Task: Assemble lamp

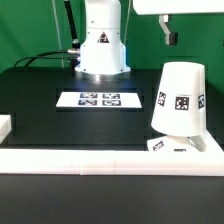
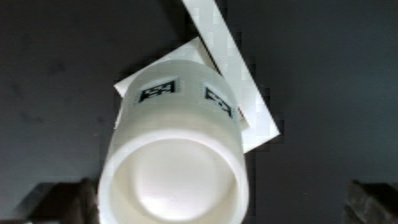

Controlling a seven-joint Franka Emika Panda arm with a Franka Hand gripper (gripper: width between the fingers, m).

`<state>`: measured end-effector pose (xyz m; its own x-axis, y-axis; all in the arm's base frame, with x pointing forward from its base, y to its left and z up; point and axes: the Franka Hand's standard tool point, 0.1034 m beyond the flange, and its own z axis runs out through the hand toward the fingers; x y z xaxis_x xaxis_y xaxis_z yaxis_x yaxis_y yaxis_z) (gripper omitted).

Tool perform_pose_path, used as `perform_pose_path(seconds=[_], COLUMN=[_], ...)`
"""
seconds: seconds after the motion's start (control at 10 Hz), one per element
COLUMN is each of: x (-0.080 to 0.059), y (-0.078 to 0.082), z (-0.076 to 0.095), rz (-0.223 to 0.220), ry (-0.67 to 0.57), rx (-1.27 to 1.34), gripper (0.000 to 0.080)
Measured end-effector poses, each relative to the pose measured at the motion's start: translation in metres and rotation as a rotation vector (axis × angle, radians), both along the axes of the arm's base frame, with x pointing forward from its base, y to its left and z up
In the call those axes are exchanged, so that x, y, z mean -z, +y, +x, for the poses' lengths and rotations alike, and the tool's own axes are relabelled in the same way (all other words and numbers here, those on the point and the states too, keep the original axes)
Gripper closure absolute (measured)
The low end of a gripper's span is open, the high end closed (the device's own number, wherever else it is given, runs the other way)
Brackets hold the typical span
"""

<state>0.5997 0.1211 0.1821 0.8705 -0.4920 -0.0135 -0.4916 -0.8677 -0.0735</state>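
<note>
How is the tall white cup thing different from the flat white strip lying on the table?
The shade stands tall and tapered on the square base; the marker board lies thin and flat on the black table. The shade is round; the marker board is a long rectangle. Both are white with black-and-white square tags.

One camera looks across the tabletop (image 1: 40, 100) from the front. The wrist camera looks down, close above the shade (image 2: 178, 150) (image 1: 180, 98), which both see.

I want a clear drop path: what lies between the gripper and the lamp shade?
Nothing. In the exterior view the gripper hangs above the shade with only open air between them; the wrist view shows no object above the shade either.
</note>
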Motion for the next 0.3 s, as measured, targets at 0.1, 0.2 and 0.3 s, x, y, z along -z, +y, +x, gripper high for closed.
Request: perform_pose_path(seconds=[0.1,0.2,0.3], x=[0.0006,0.0011,0.0015], y=[-0.0002,-0.0001,-0.0001], z=[-0.0001,-0.0003,-0.0003], rz=[0.0,-0.001,-0.001], ry=[0.001,0.002,0.002], rx=[0.0,0.0,0.0], gripper=[0.0101,0.0101,0.0101])
